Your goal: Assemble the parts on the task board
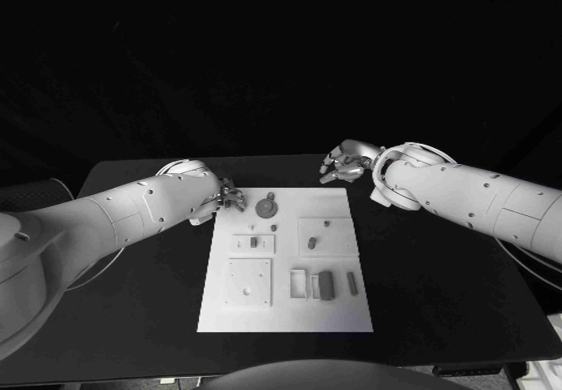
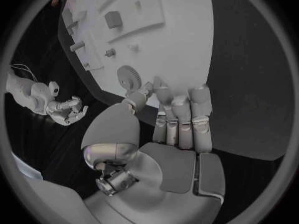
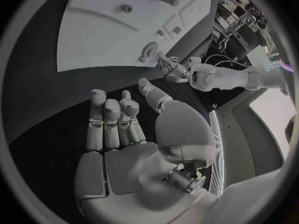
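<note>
Two hands at the board's [image 1: 285, 321] far edge: left hand [image 1: 226, 197] by the far-left corner beside a gear [image 1: 268, 206], right hand [image 1: 347, 161] off the far-right corner; left nearly closed, most likely on a part, right empty, fingers loosely spread. No legible writing.

task board [image 3: 112, 30]: far end cut by circle's rim | small parts [image 1: 314, 240]: shapes too small to tell

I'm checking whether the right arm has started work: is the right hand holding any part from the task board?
No: in the right wrist view the right hand is empty, over the black table beside the task board.
</note>
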